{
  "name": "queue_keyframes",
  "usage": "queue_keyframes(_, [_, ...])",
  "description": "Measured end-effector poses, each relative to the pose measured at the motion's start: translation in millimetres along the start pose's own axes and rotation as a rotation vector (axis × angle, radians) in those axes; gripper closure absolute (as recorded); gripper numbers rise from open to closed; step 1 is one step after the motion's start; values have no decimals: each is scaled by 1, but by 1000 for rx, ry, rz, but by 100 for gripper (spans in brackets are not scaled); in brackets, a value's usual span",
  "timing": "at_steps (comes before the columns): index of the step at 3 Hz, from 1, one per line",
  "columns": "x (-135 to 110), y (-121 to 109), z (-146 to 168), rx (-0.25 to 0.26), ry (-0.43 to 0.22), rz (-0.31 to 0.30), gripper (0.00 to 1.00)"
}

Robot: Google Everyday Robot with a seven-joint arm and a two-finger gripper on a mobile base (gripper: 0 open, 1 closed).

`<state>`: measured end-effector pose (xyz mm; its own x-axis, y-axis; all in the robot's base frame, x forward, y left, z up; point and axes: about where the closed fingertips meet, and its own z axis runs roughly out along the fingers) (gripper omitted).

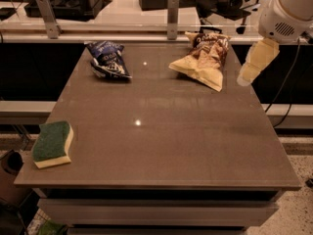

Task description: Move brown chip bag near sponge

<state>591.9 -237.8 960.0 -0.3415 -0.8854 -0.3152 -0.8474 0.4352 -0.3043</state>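
Note:
The brown chip bag [203, 58] lies crumpled at the far right of the table [166, 146], its dark brown top toward the back and its tan part toward the front. The sponge [53, 143], green on top with a pale yellow base, lies at the front left corner. My gripper [248, 75] hangs at the table's right edge, just right of the brown chip bag and apart from it. It holds nothing that I can see.
A smaller blue-and-white chip bag [108, 60] lies at the far left of the table. A rail with two upright posts [172, 10] runs behind the table's back edge. Desks and chairs stand beyond it. A cable [288, 77] hangs at the right.

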Motion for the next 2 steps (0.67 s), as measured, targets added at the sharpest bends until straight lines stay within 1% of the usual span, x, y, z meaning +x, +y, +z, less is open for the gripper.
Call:
queue_keyframes(1, [-10,-28,33,1,-79,67,0])
queue_keyframes(2, [-25,-42,72,-30,-154,135,0])
